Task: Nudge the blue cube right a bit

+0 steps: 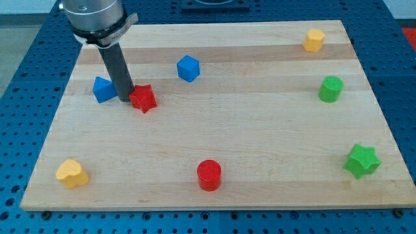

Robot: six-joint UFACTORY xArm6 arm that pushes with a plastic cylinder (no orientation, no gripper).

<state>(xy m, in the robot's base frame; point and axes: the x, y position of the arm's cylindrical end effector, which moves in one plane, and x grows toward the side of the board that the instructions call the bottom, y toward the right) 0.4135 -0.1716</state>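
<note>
The blue cube [188, 67] sits on the wooden board [260, 149] toward the view's top, left of centre. My tip [125, 99] stands to the cube's lower left, well apart from it. The tip is between a second blue block [103, 89] on its left and a red star [143, 98] on its right, close to both. I cannot tell whether it touches either.
A yellow block [314, 39] lies at the top right and a green cylinder [330, 88] below it. A green star [361, 160] is at the lower right. A red cylinder [209, 175] is at the bottom centre, and a yellow heart-like block [71, 173] at the bottom left.
</note>
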